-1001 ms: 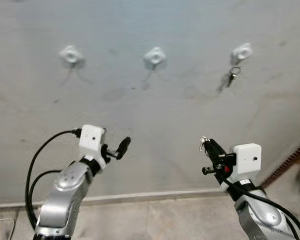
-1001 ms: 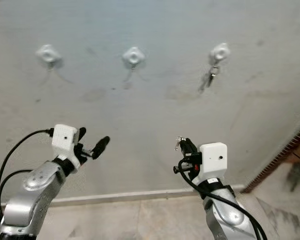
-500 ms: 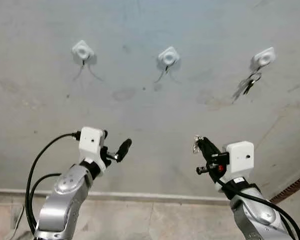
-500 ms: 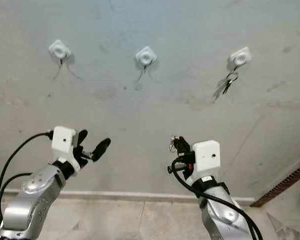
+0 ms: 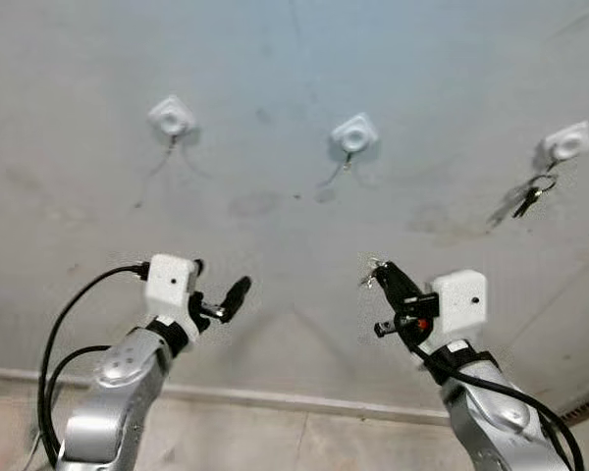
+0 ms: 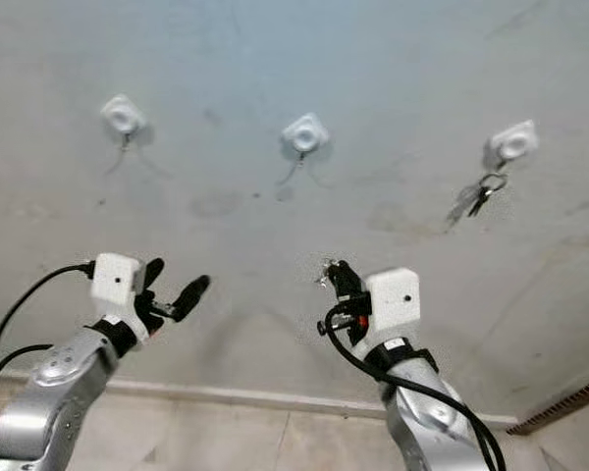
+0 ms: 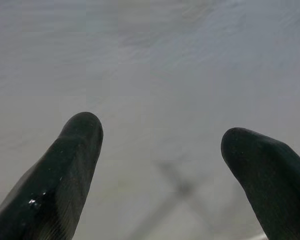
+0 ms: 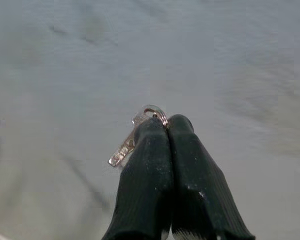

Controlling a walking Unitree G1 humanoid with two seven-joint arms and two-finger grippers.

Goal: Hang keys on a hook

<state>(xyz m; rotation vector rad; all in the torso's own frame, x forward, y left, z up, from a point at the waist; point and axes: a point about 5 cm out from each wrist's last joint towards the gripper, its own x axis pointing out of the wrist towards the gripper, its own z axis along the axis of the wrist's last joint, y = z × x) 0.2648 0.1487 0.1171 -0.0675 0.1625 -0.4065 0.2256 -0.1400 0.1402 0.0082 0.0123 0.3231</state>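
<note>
**Right gripper holds keys below the middle hook**

Grey plaster wall (image 5: 275, 78) fills the background, with a pale skirting strip (image 5: 275, 400) along its foot and tiled floor (image 5: 304, 442) beneath. 3 white hooks are fixed to the wall in a row. Taking the middle hook (image 5: 354, 133) as the landmark, the left hook (image 5: 171, 117) sits well to its left and slightly higher, bare, and the right hook (image 5: 567, 144) sits well to its right and slightly lower. A set of hung keys (image 5: 530, 195) dangles from the right hook, resting against the wall.

Below the middle hook and a little to its right, the right gripper (image 5: 379, 274) points up toward the wall with its 2 black fingers pressed together. In the right wrist view they clamp a key ring with keys (image 8: 136, 134) at their tips; the ring pokes out above the fingertips (image 8: 155, 131) and a key blade slants off to one side. The keys are well apart from every hook.

Below and well to the left of the middle hook, the left gripper (image 5: 219, 296) is raised toward the wall, its fingers (image 7: 65, 165) spread wide with nothing between them.
</note>
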